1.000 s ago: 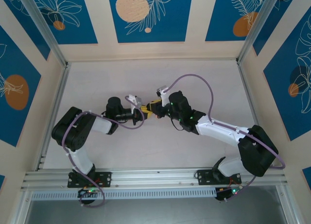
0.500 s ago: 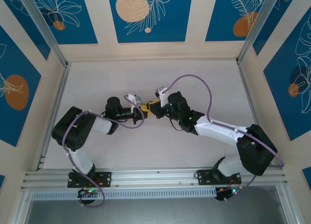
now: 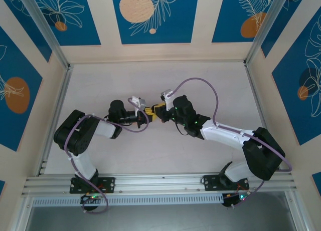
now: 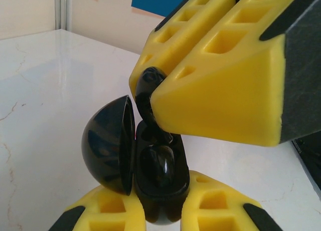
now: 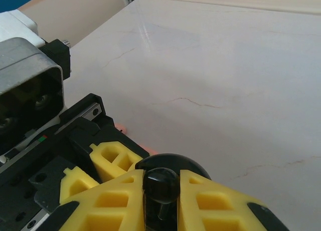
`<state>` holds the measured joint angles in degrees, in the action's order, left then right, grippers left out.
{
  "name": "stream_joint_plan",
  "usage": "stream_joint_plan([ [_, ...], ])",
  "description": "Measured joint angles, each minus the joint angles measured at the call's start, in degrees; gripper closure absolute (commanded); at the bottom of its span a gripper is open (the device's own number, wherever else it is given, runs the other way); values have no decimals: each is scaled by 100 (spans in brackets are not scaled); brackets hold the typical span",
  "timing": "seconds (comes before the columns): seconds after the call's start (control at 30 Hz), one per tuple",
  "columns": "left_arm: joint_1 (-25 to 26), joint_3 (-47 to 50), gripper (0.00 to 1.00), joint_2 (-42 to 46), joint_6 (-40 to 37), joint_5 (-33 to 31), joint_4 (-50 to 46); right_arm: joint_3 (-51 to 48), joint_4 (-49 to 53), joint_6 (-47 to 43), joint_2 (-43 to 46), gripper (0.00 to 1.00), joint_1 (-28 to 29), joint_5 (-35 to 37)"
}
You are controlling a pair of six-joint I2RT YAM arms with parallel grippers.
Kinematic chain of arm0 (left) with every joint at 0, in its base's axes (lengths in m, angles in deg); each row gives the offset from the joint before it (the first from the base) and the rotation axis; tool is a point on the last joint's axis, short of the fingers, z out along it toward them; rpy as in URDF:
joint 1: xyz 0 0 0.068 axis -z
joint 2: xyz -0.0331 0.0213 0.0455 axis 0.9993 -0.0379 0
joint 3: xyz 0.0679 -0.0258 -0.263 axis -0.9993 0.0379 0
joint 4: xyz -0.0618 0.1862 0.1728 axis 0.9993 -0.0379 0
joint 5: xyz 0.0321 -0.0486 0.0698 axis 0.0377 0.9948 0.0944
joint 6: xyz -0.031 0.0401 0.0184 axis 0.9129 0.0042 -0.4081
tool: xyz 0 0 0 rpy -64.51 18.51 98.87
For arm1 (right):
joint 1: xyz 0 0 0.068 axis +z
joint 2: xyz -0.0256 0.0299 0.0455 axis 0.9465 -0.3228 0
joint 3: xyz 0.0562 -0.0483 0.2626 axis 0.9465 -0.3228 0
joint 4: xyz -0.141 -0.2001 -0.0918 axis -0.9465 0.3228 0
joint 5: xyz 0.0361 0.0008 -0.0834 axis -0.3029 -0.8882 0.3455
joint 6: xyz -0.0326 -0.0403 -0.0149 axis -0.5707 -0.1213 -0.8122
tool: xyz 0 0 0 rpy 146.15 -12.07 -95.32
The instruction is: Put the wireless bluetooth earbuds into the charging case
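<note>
The black charging case (image 4: 161, 198) stands upright between my left gripper's (image 4: 160, 207) yellow fingers (image 4: 103, 211), which are shut on it. Its domed lid (image 4: 106, 147) hangs open to the left. One black earbud (image 4: 159, 166) sits in a socket of the case. My right gripper (image 5: 161, 191) is shut on a second black earbud (image 5: 161, 186), and in the left wrist view that earbud (image 4: 146, 88) hangs from the right gripper's fingers (image 4: 220, 95) with its lower end touching the upper socket. From above, both grippers meet at mid-table (image 3: 154, 112). The case lid (image 5: 193, 164) peeks out behind the held earbud.
The white marbled table (image 3: 165, 80) stretches bare behind the grippers. Aluminium rails (image 3: 55, 110) line the left side and the near edge. Patterned walls (image 3: 150, 20) enclose the table. A purple cable (image 3: 205, 85) arcs over the right arm.
The right arm has edged slightly down. Both grips are unchanged.
</note>
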<state>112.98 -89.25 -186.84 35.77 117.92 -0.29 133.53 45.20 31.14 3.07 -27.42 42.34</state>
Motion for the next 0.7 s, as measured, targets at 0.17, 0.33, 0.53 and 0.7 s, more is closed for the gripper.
stream_joint_plan([
  [0.17,0,0,93,-9,55,-2,28,-98,-31,-4,13,80,-26,0],
  [0.33,0,0,93,-33,72,2,20,-229,-31,-46,109,80,-26,0],
  [0.53,0,0,93,-33,72,20,61,-278,-11,-105,175,75,-26,-66],
  [0.7,-2,4,93,-35,76,28,96,-278,11,-107,175,68,-81,-240],
])
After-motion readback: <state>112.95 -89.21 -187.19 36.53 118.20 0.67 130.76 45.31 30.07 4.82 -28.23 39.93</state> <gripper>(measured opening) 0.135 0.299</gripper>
